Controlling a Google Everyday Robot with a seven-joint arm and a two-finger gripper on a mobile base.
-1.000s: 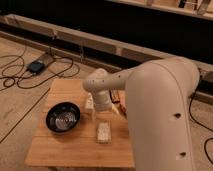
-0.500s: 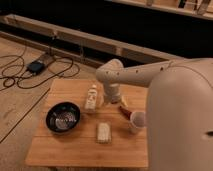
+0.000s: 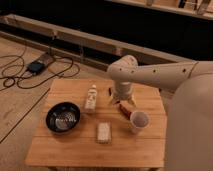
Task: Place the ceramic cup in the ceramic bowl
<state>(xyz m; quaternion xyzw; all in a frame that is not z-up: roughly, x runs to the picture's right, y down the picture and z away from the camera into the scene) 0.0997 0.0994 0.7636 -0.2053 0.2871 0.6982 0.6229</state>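
Desk [image 3: 70,150]: pale wooden slats, standing on a beige floor [image 3: 15,115].
Room: dark low wall behind; black cables [image 3: 20,75] and a small black box [image 3: 36,66] lay on the floor to the left.
Ceramic bowl [image 3: 63,117]: on the desk's left part.
Ceramic cup [image 3: 138,121]: upright on the desk's right part, well apart from the bowl.
Between them: a white bottle [image 3: 91,98] and a beige block [image 3: 103,132].
Tool [image 3: 125,108]: low over the desk, just beside the cup's upper left; spread open.
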